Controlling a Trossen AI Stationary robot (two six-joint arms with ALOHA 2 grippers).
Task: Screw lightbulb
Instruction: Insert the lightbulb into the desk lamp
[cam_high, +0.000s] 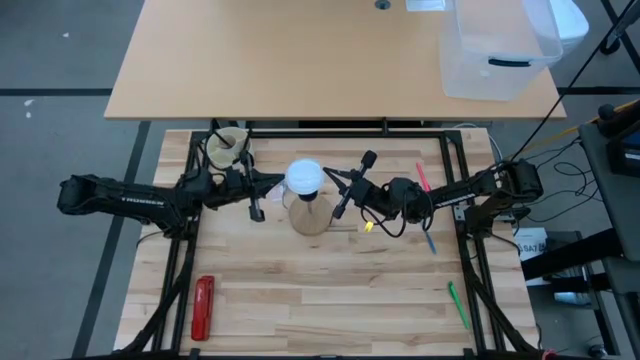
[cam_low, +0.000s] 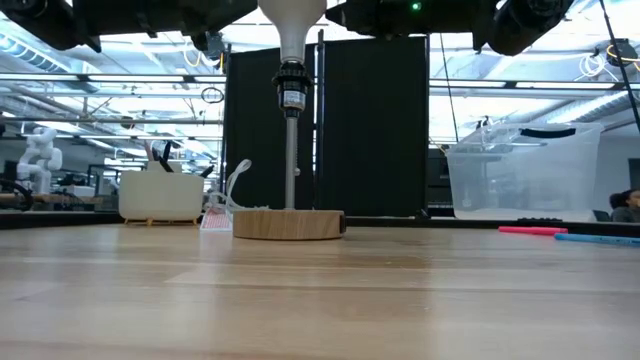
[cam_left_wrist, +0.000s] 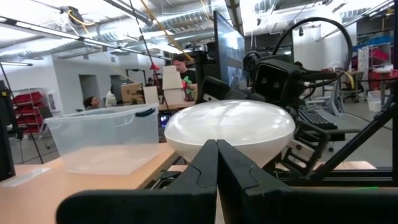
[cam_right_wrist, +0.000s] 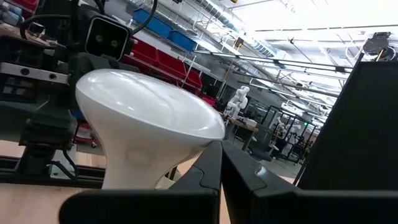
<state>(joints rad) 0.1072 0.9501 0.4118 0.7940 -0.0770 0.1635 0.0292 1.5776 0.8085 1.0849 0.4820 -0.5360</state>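
- Butcher-block tabletop (cam_high: 330, 300) with a busy workshop behind it, so you've got plenty of bare wood around the work and nothing crowding the lamp.
- Where your lightbulb (cam_high: 304, 178) is: already up on top of the socket stem (cam_low: 291, 150), which stands upright on the round wooden base (cam_low: 289, 223) mid-table. Low view shows the neck going into the black socket collar (cam_low: 291, 90). I can't tell how deep it's threaded.
- Left gripper (cam_high: 268, 184) sits just beside the bulb on its own side, fingers pinched together with nothing between them. In its wrist view the dome fills the space right past the fingertips (cam_left_wrist: 202, 163).
- Right gripper (cam_high: 338, 183) mirrors it on the other side, also closed up empty, tips close to the flare of the dome in the right wrist view.
- So neither claw holds anything now. My read is you're between turns, or haven't taken your first grab.
- To do this step well: open one gripper wide enough for the dome, and close gently on its widest part, since frosted glass or plastic will slip or crack if squeezed hard.
- Keep the wrist axis lined up with the stem so you twist without levering, because that tall stem on a small base looks tippy.
- Maybe use the other gripper to steady the base or stem.
- Red tool (cam_high: 203, 306) and the markers (cam_high: 424, 200) lie well apart, so ignore them.
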